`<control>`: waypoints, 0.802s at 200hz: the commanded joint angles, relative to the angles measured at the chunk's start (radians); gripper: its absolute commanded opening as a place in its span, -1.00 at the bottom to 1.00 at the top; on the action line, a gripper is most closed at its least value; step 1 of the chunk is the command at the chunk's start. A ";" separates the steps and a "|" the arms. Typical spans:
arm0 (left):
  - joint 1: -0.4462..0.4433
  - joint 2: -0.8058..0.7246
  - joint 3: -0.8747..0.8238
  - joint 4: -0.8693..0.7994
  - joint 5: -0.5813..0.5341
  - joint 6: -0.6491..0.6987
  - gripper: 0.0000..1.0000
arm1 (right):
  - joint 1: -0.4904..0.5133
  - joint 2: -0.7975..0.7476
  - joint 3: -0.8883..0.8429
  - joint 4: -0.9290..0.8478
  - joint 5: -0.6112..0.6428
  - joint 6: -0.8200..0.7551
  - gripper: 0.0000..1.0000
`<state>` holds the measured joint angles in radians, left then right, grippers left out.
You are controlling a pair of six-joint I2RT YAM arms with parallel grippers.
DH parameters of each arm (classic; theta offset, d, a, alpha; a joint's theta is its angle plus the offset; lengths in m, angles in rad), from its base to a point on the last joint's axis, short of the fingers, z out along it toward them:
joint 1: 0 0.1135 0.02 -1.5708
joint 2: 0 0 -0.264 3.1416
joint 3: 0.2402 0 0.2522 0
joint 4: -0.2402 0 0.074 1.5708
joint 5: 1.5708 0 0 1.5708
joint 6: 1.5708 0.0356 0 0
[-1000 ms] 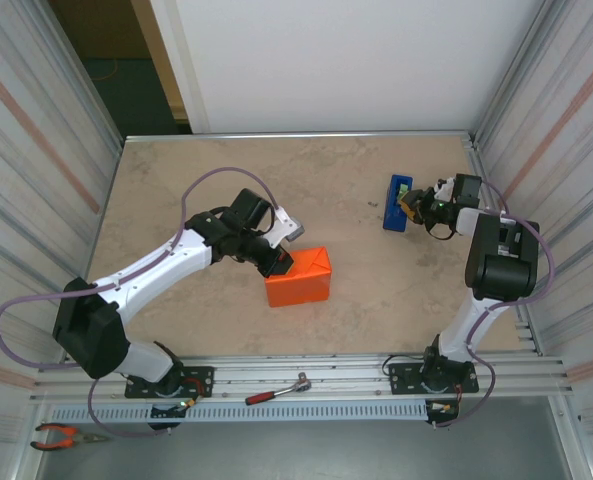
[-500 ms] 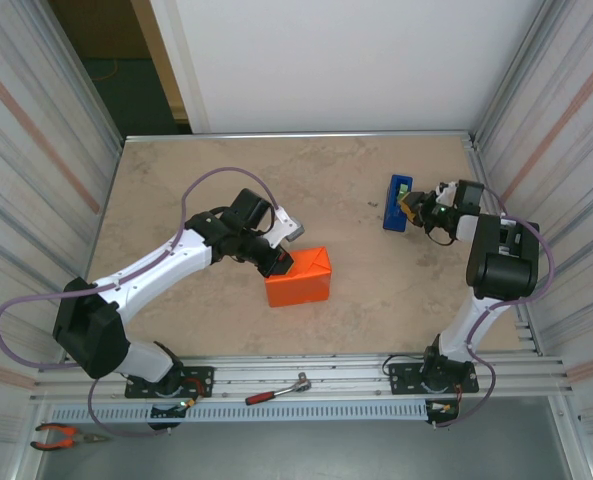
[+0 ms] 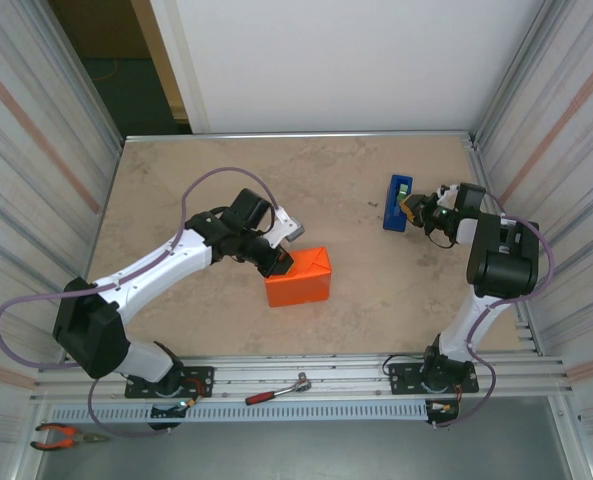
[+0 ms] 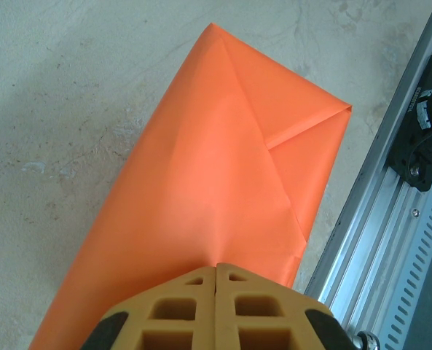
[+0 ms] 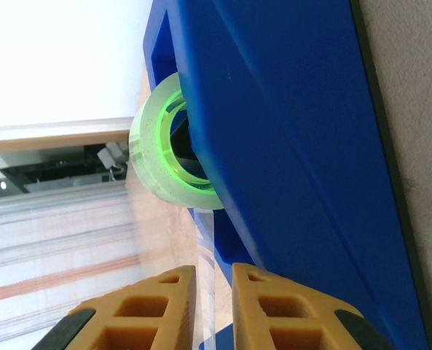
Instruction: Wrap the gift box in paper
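Left tool (image 4: 216, 275) closed tight atop paper (image 4: 223, 160)

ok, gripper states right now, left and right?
Left gripper: closed, empty, fingertips against the wrapped gift box.
Right gripper: narrow gap left, tape strip from the blue dispenser in it, not clamped.

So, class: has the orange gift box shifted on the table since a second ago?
No. The gift box keeps the same spot against the fixed metal rail below it in the top view, under the shut left gripper.
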<state>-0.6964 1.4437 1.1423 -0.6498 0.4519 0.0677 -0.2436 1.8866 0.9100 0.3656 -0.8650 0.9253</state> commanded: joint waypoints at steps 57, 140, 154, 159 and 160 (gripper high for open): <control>-0.026 0.088 -0.061 -0.096 -0.037 0.017 -1.00 | -0.002 0.018 -0.025 0.006 -0.008 0.051 -1.00; -0.026 0.089 -0.061 -0.097 -0.037 0.015 -1.00 | 0.029 -0.133 -0.016 0.023 -0.010 0.121 -1.00; -0.027 0.089 -0.062 -0.097 -0.036 0.015 -1.00 | 0.033 -0.153 -0.014 0.011 -0.004 0.121 -1.00; -0.028 0.089 -0.062 -0.096 -0.037 0.015 -1.00 | 0.035 -0.159 -0.016 0.006 -0.004 0.121 -1.00; -0.028 0.089 -0.062 -0.096 -0.037 0.015 -1.00 | 0.035 -0.159 -0.016 0.005 -0.003 0.121 -1.00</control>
<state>-0.6960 1.4494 1.1423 -0.6498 0.4522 0.0677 -0.2234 1.7950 0.8890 0.3962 -0.8482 1.0222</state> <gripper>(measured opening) 0.051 0.042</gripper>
